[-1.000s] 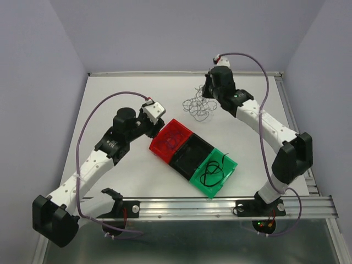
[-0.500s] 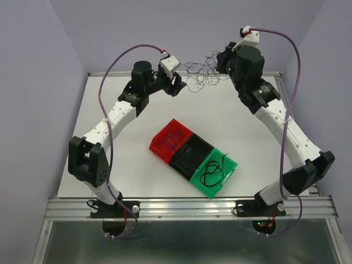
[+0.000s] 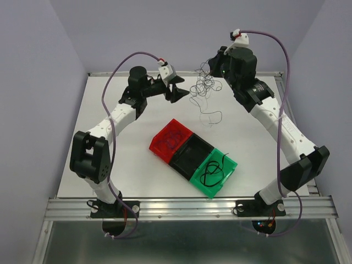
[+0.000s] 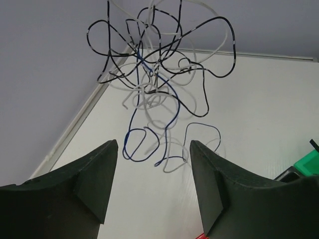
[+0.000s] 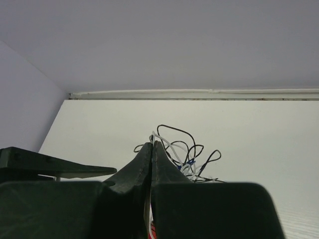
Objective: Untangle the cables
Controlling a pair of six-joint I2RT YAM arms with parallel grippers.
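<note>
The right fingers [image 5: 151,157] are pinched tight on the cables [image 3: 203,87]. They hold the knot in the air above the far edge of the bench [image 3: 121,159], with loose ends dangling towards it. The left fingers [image 3: 177,92] stand wide apart with nothing in them, aimed at the knot from just beside it. A tray [image 3: 190,157] sits mid-bench, and a black cable [image 3: 212,173] lies in its green end [image 3: 231,164].

The step in hand looks like picking one strand to pull free. The blue cable [image 4: 125,145] seems the best choice, since its low loop hangs clearest of the knot. Close on that strand alone, then draw it away slowly and sideways while the right side holds firm. A fast tug could tighten the knot.
</note>
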